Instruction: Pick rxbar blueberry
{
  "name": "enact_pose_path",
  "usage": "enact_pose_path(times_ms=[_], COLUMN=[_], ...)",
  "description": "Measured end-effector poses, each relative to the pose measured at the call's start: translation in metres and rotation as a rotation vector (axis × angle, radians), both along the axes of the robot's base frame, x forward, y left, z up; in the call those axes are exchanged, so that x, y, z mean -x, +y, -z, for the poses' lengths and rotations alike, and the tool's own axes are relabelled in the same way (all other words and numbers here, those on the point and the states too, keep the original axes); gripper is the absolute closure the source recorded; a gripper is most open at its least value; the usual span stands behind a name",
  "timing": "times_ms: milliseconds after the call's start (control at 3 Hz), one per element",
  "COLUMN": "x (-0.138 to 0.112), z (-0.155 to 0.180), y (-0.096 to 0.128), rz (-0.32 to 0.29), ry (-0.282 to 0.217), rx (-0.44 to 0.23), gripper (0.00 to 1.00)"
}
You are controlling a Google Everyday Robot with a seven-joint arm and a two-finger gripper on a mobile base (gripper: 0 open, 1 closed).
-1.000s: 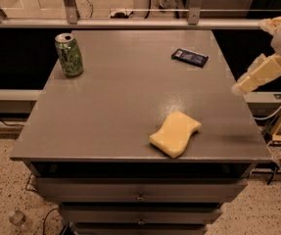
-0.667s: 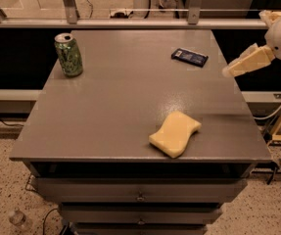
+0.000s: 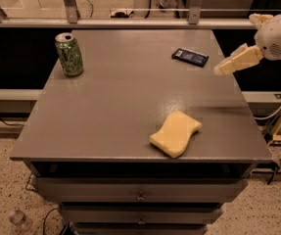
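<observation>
dark blue bar (image 3: 190, 57) is found lying flat on the grey table (image 3: 120, 97), in the far right part, near the right edge and not far from the back edge. gripper (image 3: 223, 68) is held in the air off the table's right side, just right of the bar; nothing is seen held, and it is fully open

risks, as judged: thin flat wrapper, so it could be slid rather than clamped by a shallow close; if nudged rightward it could be lost over the edge; the table edge could be clipped by a low approach

room: wide bare surface left of the bar; can (image 3: 69, 54) and sponge (image 3: 175, 133) well apart; rail (image 3: 130, 23) close behind the back edge, so reach from behind is limited
</observation>
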State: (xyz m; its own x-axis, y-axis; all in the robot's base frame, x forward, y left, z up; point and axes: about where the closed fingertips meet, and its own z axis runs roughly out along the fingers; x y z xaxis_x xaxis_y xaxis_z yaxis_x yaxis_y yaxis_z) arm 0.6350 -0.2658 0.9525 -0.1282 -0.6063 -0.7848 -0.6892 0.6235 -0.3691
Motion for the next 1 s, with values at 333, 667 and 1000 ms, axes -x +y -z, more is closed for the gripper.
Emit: enact_pose_path(times_ms=[333, 667, 1000], x=[-0.035, -0.064, -0.087], z=[0.022, 0.041, 0.059], y=[0.002, -0.001, 0.000], rz=[-0.021, -0.033, -0.051], ry=[0.021, 0.043, 0.064], rx=[-0.083, -0.137, -0.187], gripper=[0.00, 0.00, 0.00])
